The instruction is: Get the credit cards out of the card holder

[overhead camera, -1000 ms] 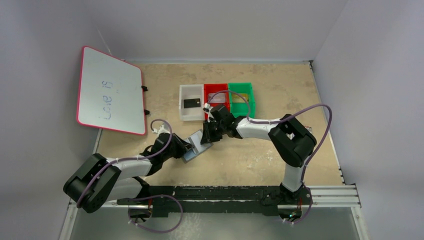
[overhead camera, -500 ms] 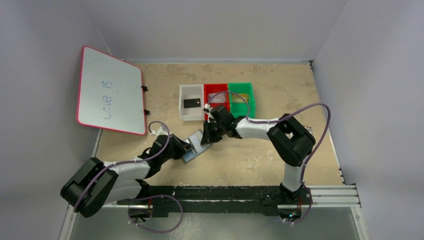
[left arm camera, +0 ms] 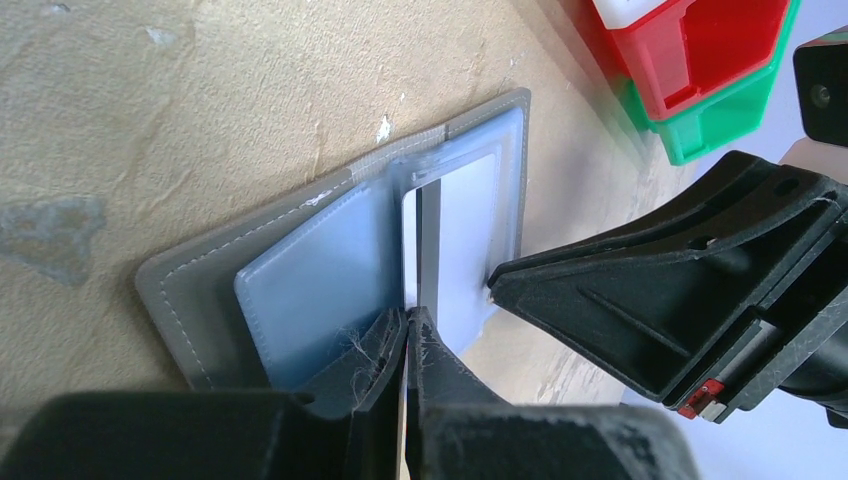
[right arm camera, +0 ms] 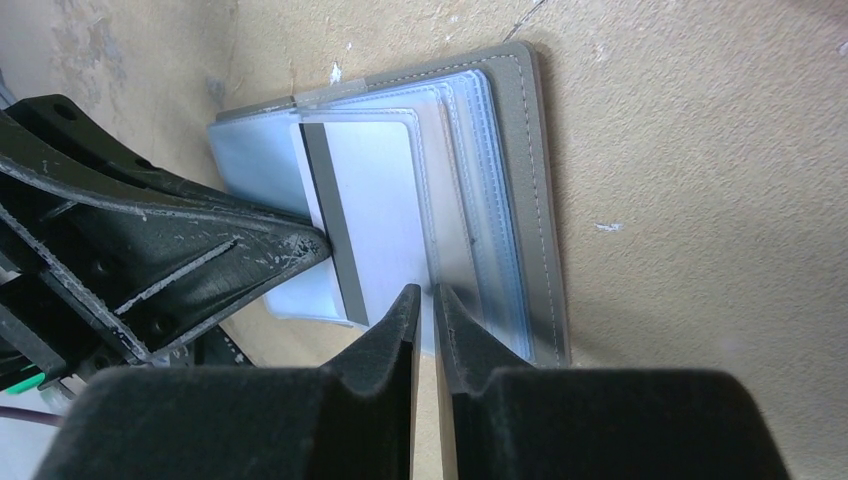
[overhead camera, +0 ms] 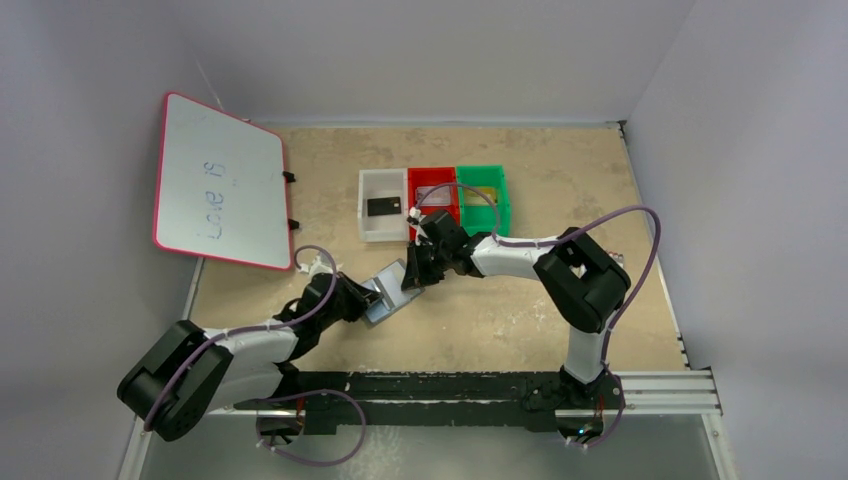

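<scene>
On a tan table (overhead camera: 560, 170) flanked by a pink-rimmed whiteboard (overhead camera: 215, 180), the left arm (overhead camera: 250, 340) and right arm (overhead camera: 520, 255) meet over the open card holder (overhead camera: 390, 290), which lies flat in front of a row of white (overhead camera: 363, 205), red (overhead camera: 415, 178) and green (overhead camera: 500, 195) trays. A black card (overhead camera: 383, 207) lies in the white tray. The extraction of another is in hand: a silvery-grey card (right arm camera: 370, 190) with a dark magnetic stripe sits partly out of the holder's bluish plastic pockets. The left gripper (left arm camera: 408, 335) is pinched closed on that card's striped edge, while the right gripper (right arm camera: 425, 305), fingers drawn almost together, appears to clamp the pocket edge on the opposite side and pin the holder to the table; whether it also nips the card's corner cannot be told. The next move likely calls for the left arm to draw the card sideways, flat along the pocket opening, while the right keeps the holder from sliding with it. Once the card is free, it would go to a tray behind.
</scene>
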Controlling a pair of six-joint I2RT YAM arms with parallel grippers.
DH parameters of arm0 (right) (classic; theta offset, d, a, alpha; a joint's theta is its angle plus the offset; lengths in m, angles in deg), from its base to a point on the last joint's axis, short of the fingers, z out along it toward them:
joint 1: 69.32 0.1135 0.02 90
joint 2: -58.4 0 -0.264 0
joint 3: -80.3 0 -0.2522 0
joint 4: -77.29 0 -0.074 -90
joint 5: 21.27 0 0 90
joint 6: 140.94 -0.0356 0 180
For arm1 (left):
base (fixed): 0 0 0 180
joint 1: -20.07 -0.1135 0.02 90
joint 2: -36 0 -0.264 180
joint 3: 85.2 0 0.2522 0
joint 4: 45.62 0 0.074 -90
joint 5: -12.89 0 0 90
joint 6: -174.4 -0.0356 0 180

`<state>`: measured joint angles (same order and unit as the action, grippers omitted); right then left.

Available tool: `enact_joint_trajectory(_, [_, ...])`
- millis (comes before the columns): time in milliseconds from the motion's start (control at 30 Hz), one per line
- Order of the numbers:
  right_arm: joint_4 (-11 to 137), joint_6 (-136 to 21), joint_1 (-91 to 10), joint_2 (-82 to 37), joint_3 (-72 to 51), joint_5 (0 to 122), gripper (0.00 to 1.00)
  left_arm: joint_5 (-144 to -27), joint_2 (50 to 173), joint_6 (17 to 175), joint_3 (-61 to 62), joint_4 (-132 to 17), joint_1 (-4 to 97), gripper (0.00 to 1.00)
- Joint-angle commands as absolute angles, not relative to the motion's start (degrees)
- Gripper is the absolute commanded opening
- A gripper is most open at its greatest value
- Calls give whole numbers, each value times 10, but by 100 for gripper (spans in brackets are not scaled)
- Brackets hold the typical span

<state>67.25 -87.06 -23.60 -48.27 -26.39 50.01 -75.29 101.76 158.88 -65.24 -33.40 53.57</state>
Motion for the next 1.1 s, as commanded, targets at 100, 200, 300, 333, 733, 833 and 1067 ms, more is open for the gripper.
enact_joint_trajectory(100, [641,-877,-234,-498,-257,516,12,-751,1023,1590,-660,-311,536,0])
enact_joint_trajectory(200, [635,-877,-233,-495,-256,524,12,-742,1007,1593,-673,-329,536,0])
enact_joint_trajectory(300, [643,-867,-233,-484,-254,531,12,-736,990,1594,-681,-342,536,0])
enact_joint_trajectory(333, [649,-863,-233,-479,-248,537,12,-735,987,1594,-683,-343,536,0])
enact_joint_trajectory(733, [682,-831,-221,-442,-220,471,16,-734,1000,1588,-672,-352,536,0])
enact_joint_trajectory(833, [686,-826,-209,-462,-204,455,16,-735,1003,1586,-668,-353,536,0])
enact_joint_trajectory(1067, [610,-847,-205,-493,-200,544,13,-735,992,1582,-667,-372,536,0])
